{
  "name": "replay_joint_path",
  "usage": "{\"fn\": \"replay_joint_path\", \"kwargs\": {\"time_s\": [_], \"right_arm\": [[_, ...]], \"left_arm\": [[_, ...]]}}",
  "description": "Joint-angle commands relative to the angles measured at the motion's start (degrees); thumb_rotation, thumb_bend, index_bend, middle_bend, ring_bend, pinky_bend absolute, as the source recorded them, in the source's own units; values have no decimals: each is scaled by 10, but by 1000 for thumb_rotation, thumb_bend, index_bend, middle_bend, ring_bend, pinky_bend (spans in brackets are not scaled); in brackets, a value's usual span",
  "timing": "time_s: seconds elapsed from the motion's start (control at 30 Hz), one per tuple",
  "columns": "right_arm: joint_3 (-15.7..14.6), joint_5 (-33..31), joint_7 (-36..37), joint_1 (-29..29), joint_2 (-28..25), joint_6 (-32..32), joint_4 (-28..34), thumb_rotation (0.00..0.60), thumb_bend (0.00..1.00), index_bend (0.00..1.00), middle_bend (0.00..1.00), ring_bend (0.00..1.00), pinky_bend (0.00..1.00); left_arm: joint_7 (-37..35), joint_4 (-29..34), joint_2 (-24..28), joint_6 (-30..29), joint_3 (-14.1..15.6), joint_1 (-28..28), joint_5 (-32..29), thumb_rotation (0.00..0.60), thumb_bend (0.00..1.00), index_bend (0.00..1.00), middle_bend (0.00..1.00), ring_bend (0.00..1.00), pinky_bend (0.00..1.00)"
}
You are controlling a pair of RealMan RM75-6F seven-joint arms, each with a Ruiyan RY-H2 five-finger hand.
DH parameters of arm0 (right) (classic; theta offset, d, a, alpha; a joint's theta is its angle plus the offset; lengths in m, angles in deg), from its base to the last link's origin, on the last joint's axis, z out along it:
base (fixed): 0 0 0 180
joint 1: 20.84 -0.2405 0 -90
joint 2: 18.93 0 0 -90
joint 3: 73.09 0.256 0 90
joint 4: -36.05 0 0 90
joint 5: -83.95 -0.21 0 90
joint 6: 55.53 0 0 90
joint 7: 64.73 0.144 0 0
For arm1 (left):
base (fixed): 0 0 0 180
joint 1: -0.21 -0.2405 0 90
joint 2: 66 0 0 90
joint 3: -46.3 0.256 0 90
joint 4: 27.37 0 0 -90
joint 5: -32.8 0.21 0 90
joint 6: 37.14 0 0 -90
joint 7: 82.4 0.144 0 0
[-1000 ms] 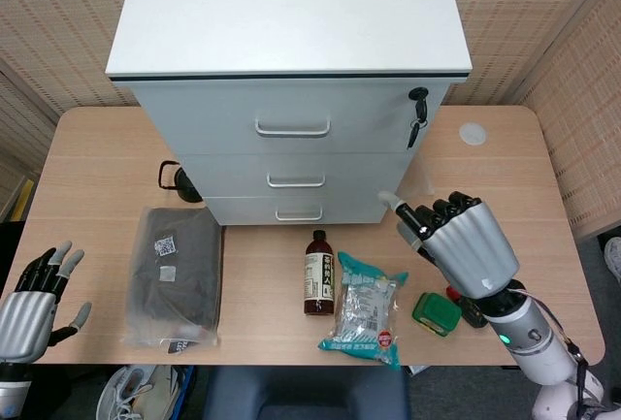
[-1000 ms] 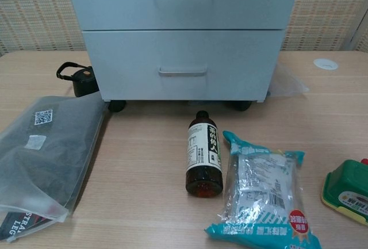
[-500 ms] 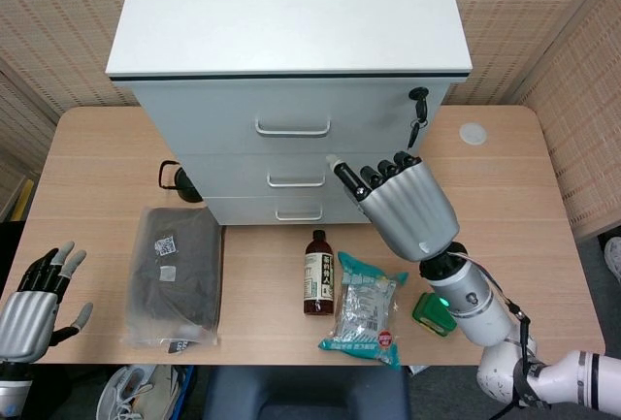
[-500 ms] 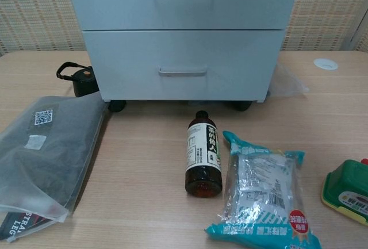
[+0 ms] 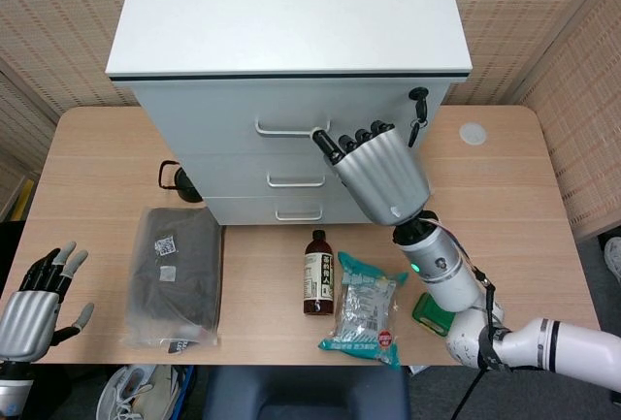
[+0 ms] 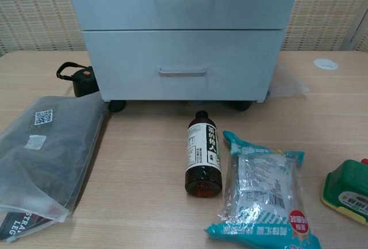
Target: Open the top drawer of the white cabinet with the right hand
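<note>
The white cabinet [image 5: 291, 22] stands at the back of the table, and its top drawer [image 5: 213, 124] is closed. The drawer's handle [image 5: 286, 133] is a pale bar across the front. My right hand [image 5: 376, 173] is raised in front of the cabinet with its back toward the camera and holds nothing. Its fingertips [image 5: 320, 138] reach the handle's right end; I cannot tell whether they touch it. My left hand [image 5: 34, 306] hovers with spread fingers at the table's near left corner. The chest view shows only the lower drawers [image 6: 183, 65] and neither hand.
A key [image 5: 418, 110] hangs in the lock at the drawer's right. On the table in front lie a dark bottle [image 6: 203, 154], a snack packet [image 6: 264, 194], a green box [image 6: 348, 190], a grey bag [image 6: 40, 157] and a small black flask [image 6: 80, 79].
My right hand has risen from the table's right side and moved left and up to the top drawer's handle. The left hand has barely moved.
</note>
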Motion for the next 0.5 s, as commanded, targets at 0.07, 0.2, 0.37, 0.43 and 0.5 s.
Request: {"fn": "replay_joint_path", "kwargs": {"time_s": [0.07, 0.2, 0.37, 0.43, 0.5], "right_arm": [[-1, -10, 4, -16, 9, -1, -19, 600, 251, 459, 936, 973, 980], [-1, -19, 6, -29, 15, -1, -35, 600, 252, 467, 936, 972, 980], [-3, -27, 11, -44, 22, 1, -50, 600, 252, 478, 936, 973, 980], [-5, -27, 13, -49, 24, 3, -54, 600, 252, 487, 936, 972, 980], [-7, -29, 14, -53, 25, 3, -59, 600, 252, 499, 936, 972, 980]], "left_arm": [[2, 1, 1, 1, 0, 0, 0, 600, 325, 91, 2, 31, 112], [3, 3, 2, 0, -1, 0, -2, 600, 325, 91, 2, 31, 112], [5, 5, 3, 1, -1, 1, -3, 600, 325, 91, 2, 31, 112], [4, 5, 3, 1, -1, 0, -3, 600, 324, 91, 2, 31, 112], [5, 5, 4, 1, -2, 1, -4, 600, 325, 91, 2, 31, 112]]}}
